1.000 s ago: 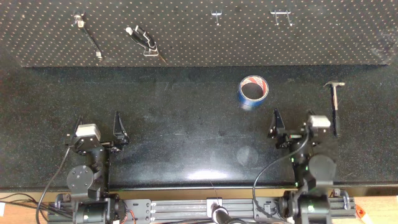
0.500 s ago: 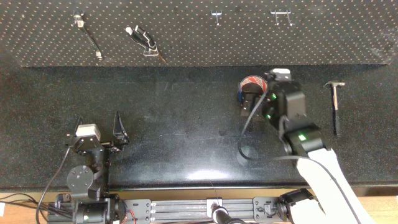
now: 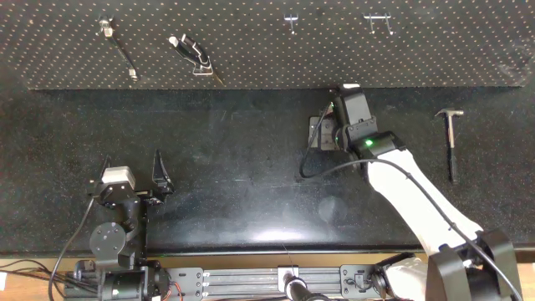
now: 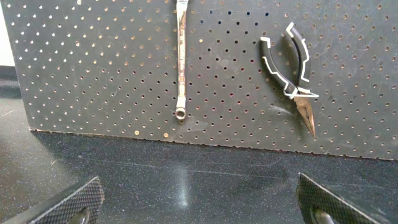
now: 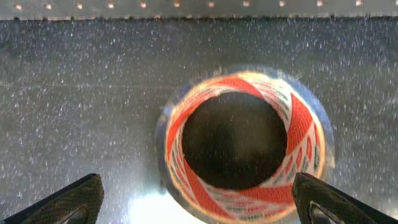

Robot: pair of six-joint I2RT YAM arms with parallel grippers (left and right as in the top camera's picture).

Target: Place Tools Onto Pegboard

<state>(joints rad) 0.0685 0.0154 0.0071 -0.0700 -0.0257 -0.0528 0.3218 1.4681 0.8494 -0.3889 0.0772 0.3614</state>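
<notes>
A roll of tape [image 5: 297, 127] with a blue outside and a red-and-white core lies flat on the black table, close to the foot of the pegboard [image 3: 251, 42]. My right gripper [image 5: 199, 214] hangs open above it, fingers spread wider than the roll; from above, the right gripper [image 3: 328, 134] covers the tape. A hammer [image 3: 451, 144] lies on the table at the far right. A wrench [image 4: 180, 62] and pliers [image 4: 292, 68] hang on the pegboard. My left gripper [image 3: 142, 180] rests open near the front left with nothing in it.
Two bare metal hooks [image 3: 291, 18] [image 3: 378, 22] stick out of the upper right of the pegboard. The wrench [image 3: 121, 54] and pliers [image 3: 194, 57] take up its upper left. The pegboard's lower edge runs just behind the tape.
The right arm has left its resting spot at the front right and stretched out to the tape, now covering it from above. The left arm has stayed still.
</notes>
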